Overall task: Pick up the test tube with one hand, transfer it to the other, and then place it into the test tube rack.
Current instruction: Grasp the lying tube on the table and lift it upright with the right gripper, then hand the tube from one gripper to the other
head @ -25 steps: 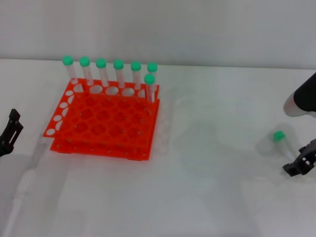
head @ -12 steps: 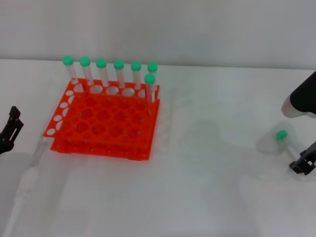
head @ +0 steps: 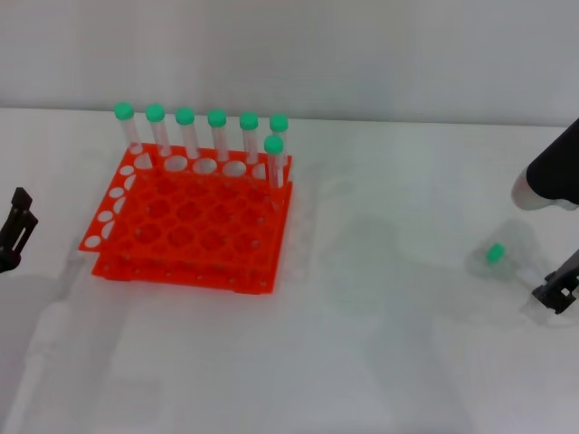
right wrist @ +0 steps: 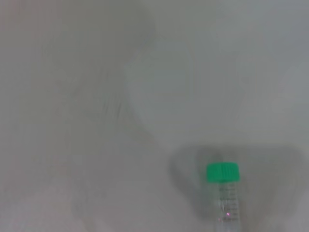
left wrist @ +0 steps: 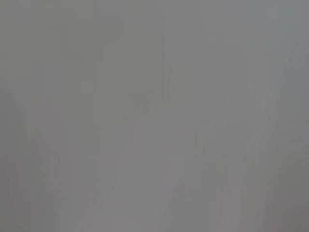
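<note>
At lower right, the right gripper [head: 559,291] was at the test tube's tip; its opening could not be told. A slip threatened. The left gripper [head: 14,233], far left, sat beside the test tube rack [head: 190,221].

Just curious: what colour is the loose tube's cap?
Green cap, clearest in the right wrist view.

tube [head: 507,264]: clear, green cap, lying tilted on the white table at far right, cap toward the rack, tip end at the right gripper [head: 554,298] | rack [head: 190,220]: orange-red, two tiers, grid of round holes, left of centre, well apart from tube | left gripper [head: 15,235]: far left edge
</note>
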Robot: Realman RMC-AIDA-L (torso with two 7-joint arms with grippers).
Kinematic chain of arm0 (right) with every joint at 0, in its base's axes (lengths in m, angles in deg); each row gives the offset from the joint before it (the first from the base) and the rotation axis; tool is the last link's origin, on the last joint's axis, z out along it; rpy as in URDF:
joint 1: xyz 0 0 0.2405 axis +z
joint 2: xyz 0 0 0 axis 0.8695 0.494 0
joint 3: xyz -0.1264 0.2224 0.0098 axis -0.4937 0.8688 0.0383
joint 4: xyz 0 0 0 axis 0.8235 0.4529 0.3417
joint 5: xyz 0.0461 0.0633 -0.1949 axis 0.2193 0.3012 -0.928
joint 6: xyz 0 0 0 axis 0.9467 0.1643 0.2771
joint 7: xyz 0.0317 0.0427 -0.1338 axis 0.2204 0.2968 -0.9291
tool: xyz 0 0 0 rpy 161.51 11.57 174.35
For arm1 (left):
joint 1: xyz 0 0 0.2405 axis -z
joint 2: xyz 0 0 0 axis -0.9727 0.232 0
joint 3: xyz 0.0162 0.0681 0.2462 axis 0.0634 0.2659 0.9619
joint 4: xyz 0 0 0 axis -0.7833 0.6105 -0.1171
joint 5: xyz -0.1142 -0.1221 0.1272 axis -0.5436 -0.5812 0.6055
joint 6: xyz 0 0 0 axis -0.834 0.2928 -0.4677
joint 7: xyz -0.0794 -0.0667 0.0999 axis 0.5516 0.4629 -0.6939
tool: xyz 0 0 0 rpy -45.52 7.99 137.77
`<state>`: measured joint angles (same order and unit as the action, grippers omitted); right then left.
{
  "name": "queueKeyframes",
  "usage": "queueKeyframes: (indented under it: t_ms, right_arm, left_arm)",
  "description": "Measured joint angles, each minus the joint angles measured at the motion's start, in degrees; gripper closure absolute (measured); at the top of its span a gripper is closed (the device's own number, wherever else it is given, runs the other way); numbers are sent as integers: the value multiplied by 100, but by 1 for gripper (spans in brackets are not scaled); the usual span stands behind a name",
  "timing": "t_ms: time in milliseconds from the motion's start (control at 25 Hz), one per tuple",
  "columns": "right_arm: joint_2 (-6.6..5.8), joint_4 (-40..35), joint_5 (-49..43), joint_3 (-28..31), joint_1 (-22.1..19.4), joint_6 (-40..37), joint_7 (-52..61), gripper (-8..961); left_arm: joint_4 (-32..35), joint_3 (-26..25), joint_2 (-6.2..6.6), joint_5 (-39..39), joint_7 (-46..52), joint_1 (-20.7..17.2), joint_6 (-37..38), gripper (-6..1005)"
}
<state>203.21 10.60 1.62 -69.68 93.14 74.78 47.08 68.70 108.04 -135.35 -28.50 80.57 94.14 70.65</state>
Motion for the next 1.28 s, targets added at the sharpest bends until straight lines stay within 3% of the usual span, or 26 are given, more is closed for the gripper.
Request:
queueKeyframes:
  t_ms: [360,600,1000,1120,1280]
  right_arm:
    - [0,-530,186,202,-90,-58,-54,767]
    - [0,-1092,668,470,-410,-480,-388,765]
    - [-18,-1069,3554,1046,-1397,-1685,-2979,763]
    - [-28,-505,4920,1305,-1556,-1734,-4195,762]
    - [-38,389,6098,1686,-1549,-1355,-5490,761]
  left_arm:
    - [129,39,4,92,23,50,60,163]
    - [370,40,25,773,569,156,50,166]
    - [1172,48,164,2607,2552,387,70,167]
    - [1375,44,243,2903,3324,415,72,167]
    - [1654,36,301,3459,4099,528,76,166]
